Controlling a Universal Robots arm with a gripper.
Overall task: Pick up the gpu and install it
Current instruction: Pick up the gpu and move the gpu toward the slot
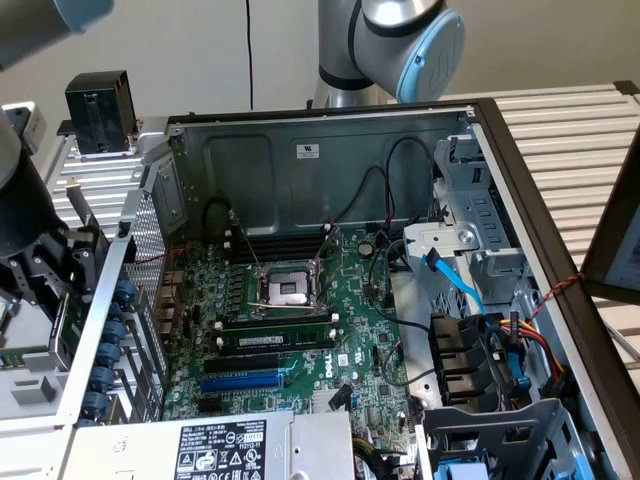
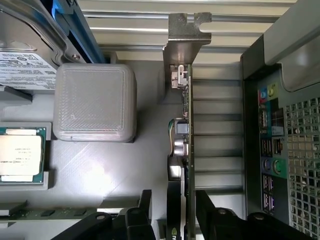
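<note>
gripper [image 2: 174, 196] spread, fingers either side of gpu [image 2: 188, 145], not pinching; gpu on edge at grey tray [image 2: 90, 170] edge, w/ pc case [image 2: 290, 125] just beside

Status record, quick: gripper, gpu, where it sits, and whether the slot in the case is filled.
gripper: open, one finger on each side of the gpu
gpu: standing on edge at the grey tray, outside the computer case
install: not done; blue slot on the motherboard is empty
nearby: processor chip in the tray
</note>
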